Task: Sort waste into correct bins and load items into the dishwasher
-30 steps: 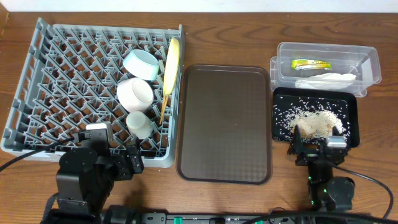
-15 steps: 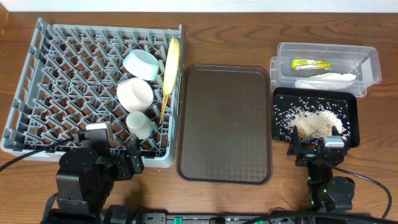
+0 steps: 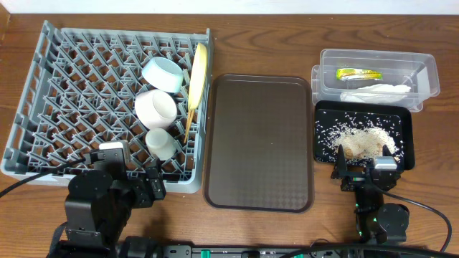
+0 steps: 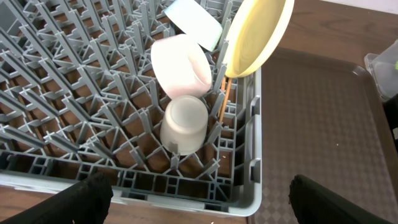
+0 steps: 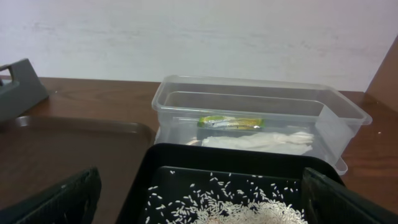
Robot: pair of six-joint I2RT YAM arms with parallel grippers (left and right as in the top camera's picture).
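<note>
While the left gripper (image 4: pixel 205 194) and right gripper (image 5: pixel 199 200) hang empty, jaws wide, the grey rack (image 3: pixel 72 86) left of the brown tray (image 3: pixel 259 143) holds yellow plate (image 3: pixel 199 72), blue bowl (image 3: pixel 162 73), white bowl (image 3: pixel 156 107), cup (image 3: pixel 161 142), chopsticks (image 3: pixel 188 123); right of it, wrapper (image 3: pixel 358 73) and tissue (image 3: pixel 376 90) in clear tub (image 3: pixel 427 72), rice (image 3: pixel 362 140) in black tray (image 3: pixel 406 136).

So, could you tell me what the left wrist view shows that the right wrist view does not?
Only the left wrist view shows the dishes in the dish rack: yellow plate, white bowl, light blue bowl, small white cup and chopsticks. Only the right wrist view clearly shows the wrapper and tissue in the clear tub and the rice crumbs in the black tray. Both show the brown tray; the left end effector and right end effector each appear open in their own view.
</note>
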